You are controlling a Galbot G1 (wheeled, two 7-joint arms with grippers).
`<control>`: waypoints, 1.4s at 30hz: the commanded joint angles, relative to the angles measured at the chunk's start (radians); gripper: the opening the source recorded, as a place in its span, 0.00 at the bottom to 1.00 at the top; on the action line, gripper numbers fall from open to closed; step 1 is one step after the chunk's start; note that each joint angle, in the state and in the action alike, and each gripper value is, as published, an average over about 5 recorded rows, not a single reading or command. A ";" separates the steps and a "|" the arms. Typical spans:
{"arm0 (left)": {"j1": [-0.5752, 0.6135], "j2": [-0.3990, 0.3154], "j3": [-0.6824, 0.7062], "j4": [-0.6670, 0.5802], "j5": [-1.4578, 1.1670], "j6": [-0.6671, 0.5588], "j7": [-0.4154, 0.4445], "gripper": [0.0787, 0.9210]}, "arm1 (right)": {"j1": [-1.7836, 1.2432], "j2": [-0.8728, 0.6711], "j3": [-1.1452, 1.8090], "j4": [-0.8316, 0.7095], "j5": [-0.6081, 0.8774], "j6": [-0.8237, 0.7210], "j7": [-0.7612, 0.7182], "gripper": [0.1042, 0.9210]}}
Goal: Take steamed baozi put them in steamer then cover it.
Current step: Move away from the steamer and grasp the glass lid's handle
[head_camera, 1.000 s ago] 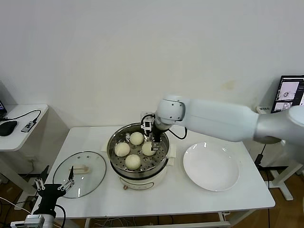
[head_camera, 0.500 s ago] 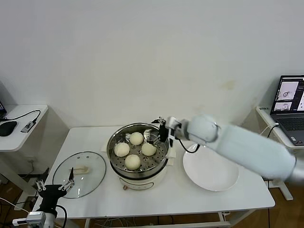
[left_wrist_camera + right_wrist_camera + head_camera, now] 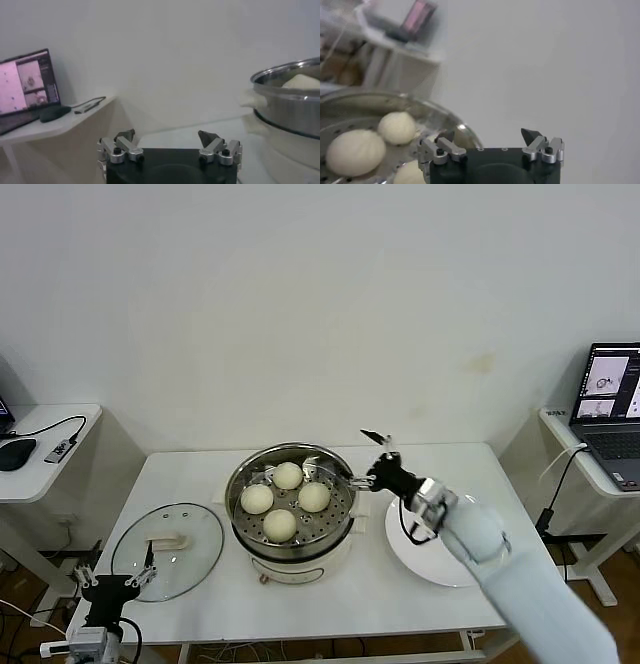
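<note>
The steamer (image 3: 291,546), a shiny steel pot on a cream base, stands mid-table with several cream-white baozi (image 3: 288,475) lying on its perforated tray. Its glass cover (image 3: 167,549) lies flat on the table to the steamer's left. My right gripper (image 3: 363,458) hangs open and empty just off the pot's right rim, above the table. In the right wrist view the right gripper (image 3: 487,135) holds nothing and three baozi (image 3: 396,127) show beyond it. My left gripper (image 3: 118,580) waits open near the table's front left corner, beside the cover; in its own view the left gripper (image 3: 166,136) is empty.
A flat white plate (image 3: 445,539) sits right of the steamer, under my right forearm. A laptop (image 3: 610,384) stands on a stand at the far right. A low side table (image 3: 40,434) with a mouse and cable is at the far left.
My right arm has drawn back out of the steamer toward the right, with all four baozi still on the tray. The left arm has barely moved.
</note>
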 commanded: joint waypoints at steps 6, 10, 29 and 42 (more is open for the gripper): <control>0.075 0.124 -0.103 0.148 0.801 -0.118 -0.004 0.88 | -0.669 0.404 0.731 0.143 -0.146 0.114 0.015 0.88; 0.064 0.169 -0.106 0.233 0.977 -0.135 -0.029 0.88 | -0.689 0.434 0.771 0.144 -0.153 0.081 0.059 0.88; -0.316 0.257 0.148 0.539 1.204 -0.167 -0.078 0.88 | -0.732 0.506 0.825 0.114 -0.207 0.109 0.096 0.88; -0.406 0.264 0.223 0.612 1.203 -0.150 -0.062 0.88 | -0.726 0.512 0.832 0.092 -0.229 0.117 0.098 0.88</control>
